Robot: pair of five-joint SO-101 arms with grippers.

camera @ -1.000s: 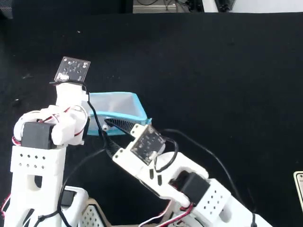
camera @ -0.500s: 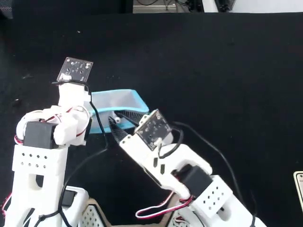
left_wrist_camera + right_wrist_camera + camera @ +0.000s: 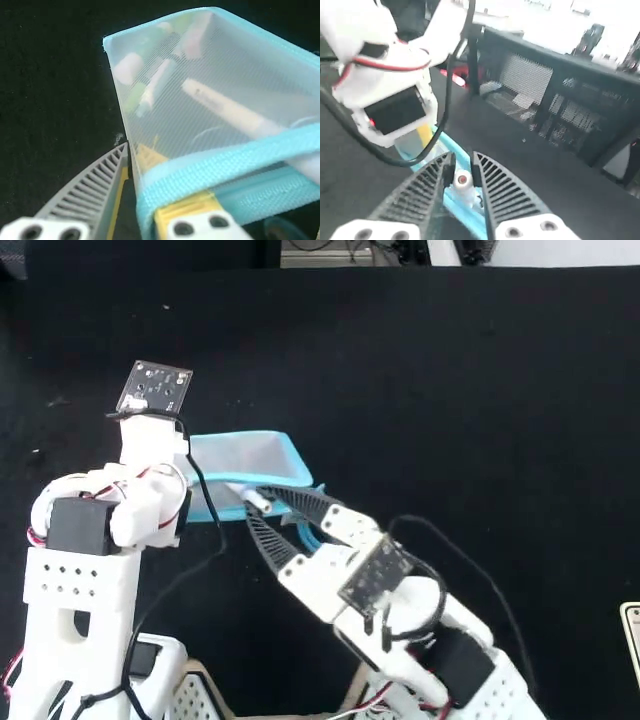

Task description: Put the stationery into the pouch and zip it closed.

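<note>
Right wrist view is showing the right end effector (image 3: 463,157) closing narrowly on the tip of a white pen (image 3: 461,181) at the pouch's blue edge.

Left wrist view is adding detail that the high view lacks: the left end effector (image 3: 133,154) is clamping one corner of the pouch (image 3: 225,90), and pale stationery (image 3: 150,92) is showing through the mesh, with the white pen poking out past the blue zipper band. Since half a second ago, the right arm's wrist is swinging back toward its base while its fingertips are staying at the pouch. The pouch, translucent white with light blue trim, is sitting beside the left arm over the black bench (image 3: 450,390).
</note>
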